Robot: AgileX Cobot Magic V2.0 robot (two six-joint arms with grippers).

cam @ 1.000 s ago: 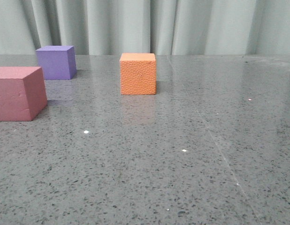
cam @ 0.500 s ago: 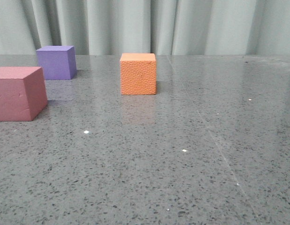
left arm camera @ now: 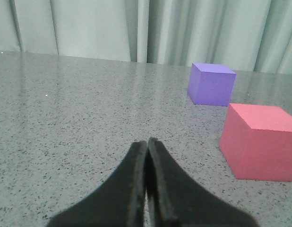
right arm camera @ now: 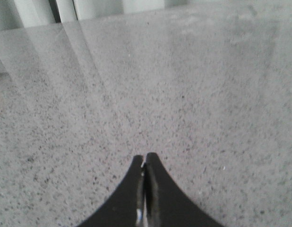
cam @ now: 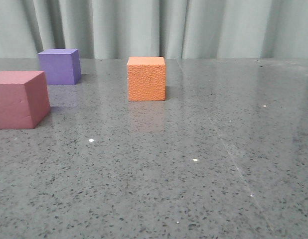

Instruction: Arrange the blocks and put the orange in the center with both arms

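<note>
The orange cube [cam: 146,78] stands on the grey speckled tabletop [cam: 194,164] near the middle, toward the back. The purple cube [cam: 59,66] stands at the back left, and the pink-red cube [cam: 19,99] nearer, at the left edge. Neither gripper shows in the front view. In the left wrist view my left gripper [left arm camera: 147,142] is shut and empty over bare tabletop, with the purple cube [left arm camera: 211,84] and the pink-red cube [left arm camera: 259,140] ahead of it to one side. In the right wrist view my right gripper [right arm camera: 145,157] is shut and empty over bare tabletop; no cube shows there.
Pale green-grey curtains [cam: 194,27] hang behind the table's far edge. Small white specks [cam: 91,140] dot the glossy top. Bare tabletop stretches from the orange cube to the right side.
</note>
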